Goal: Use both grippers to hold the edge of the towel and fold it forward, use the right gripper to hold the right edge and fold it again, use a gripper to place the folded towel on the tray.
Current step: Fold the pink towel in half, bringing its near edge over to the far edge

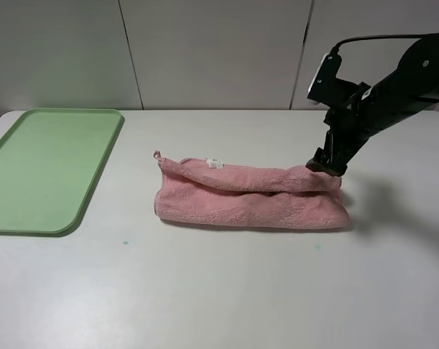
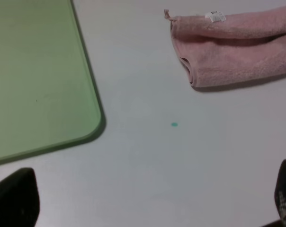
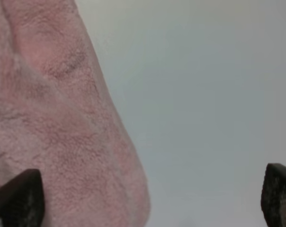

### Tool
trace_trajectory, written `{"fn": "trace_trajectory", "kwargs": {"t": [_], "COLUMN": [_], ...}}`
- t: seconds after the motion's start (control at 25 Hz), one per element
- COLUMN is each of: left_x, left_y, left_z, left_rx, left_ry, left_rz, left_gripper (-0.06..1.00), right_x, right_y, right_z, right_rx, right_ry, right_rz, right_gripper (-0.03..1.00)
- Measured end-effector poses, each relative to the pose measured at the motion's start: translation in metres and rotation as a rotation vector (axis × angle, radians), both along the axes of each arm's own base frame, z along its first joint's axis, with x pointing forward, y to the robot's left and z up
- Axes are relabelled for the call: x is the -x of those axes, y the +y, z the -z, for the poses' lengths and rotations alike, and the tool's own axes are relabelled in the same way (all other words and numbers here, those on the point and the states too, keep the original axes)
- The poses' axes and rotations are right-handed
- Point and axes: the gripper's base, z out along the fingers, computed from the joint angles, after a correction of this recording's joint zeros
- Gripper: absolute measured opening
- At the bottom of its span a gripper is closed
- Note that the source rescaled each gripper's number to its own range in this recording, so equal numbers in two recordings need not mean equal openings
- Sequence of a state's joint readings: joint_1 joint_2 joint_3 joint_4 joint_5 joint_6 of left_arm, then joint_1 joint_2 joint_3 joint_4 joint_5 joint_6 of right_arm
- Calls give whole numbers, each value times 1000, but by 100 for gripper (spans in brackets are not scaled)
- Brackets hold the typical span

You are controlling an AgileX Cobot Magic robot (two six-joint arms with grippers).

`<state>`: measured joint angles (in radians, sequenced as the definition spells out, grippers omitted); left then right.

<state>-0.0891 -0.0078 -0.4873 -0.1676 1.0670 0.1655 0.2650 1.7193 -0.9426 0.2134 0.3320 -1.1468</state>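
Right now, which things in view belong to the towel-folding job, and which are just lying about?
Belong to the job:
- towel, pink, folded into a long strip
- tray, green, left of the towel
- right claw, open at the towel's right end
- left claw, open above the table near the tray

Just there:
- table
- green speck on the table
- wall panels behind
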Motion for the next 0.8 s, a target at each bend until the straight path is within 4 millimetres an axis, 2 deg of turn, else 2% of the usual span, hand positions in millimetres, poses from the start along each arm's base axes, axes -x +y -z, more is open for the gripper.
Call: {"fn": "trace_trajectory", "kwargs": {"t": [0.2,0.44,0.56,0.8], "left_x": [0,0,0,0], "left_y": [0,0,0,0], "left_z": [0,0,0,0], "left_rx": [0,0,0,0], "left_ry": [0,0,0,0], "left_rz": [0,0,0,0], "left_gripper": [100,100,100,100], "right_x": [5,11,13,9], "right_y": [32,60,67,68], "right_z": [11,21,28,49], "right_rx": [27,-3,-9,0], "right_ry": [-26,-40,-18,9], "right_rz": [-133,-174,-178,-161], "right_gripper": [100,100,100,100]}}
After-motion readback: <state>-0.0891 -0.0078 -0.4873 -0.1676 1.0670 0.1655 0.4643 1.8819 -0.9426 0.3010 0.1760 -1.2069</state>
